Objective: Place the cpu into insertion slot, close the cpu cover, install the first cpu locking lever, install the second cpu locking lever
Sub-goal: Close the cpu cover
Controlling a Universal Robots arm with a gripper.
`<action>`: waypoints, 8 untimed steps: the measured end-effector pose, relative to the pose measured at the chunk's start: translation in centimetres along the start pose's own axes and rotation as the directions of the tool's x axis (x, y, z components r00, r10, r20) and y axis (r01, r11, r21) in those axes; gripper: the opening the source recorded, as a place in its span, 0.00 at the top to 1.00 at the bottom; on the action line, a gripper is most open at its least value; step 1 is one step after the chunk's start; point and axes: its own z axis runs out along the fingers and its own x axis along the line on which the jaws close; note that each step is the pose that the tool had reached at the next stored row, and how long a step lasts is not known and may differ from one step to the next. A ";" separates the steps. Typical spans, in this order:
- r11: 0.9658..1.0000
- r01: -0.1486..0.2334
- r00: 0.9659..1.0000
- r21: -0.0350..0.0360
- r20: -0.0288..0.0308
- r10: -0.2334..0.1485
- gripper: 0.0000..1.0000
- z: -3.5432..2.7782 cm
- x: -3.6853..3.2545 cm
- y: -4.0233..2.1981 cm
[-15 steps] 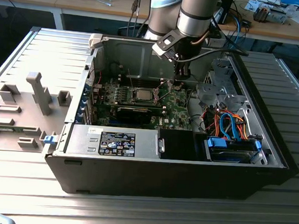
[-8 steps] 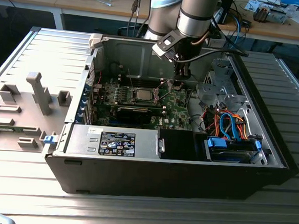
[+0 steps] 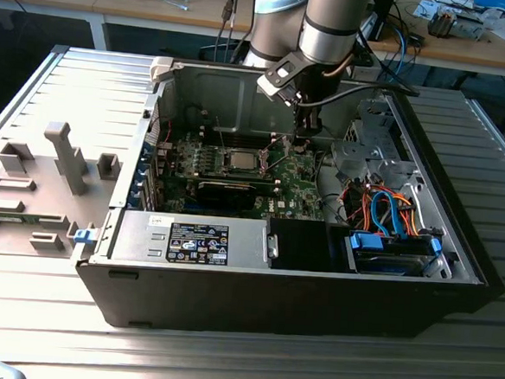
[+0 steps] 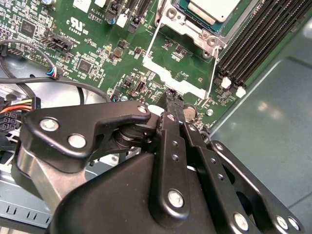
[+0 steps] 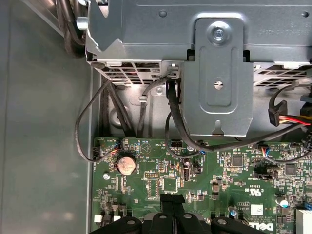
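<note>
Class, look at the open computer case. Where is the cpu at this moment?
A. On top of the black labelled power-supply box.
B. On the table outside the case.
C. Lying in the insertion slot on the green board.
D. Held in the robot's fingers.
C: the cpu shows its silver-grey top inside the metal rim of the insertion slot, while the gripper beside it carries no chip.

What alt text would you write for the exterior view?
A robot arm's hand reaches down into an open computer case, to the exterior view's right of the cpu, which sits in the insertion slot on the green motherboard.
</note>
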 end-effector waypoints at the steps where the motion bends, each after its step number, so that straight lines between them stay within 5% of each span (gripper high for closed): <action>1: 1.000 0.000 1.000 0.000 0.000 0.000 0.89 0.03 0.00 0.00; 8: 1.000 0.001 1.000 0.000 0.000 -0.001 0.89 0.16 0.00 0.00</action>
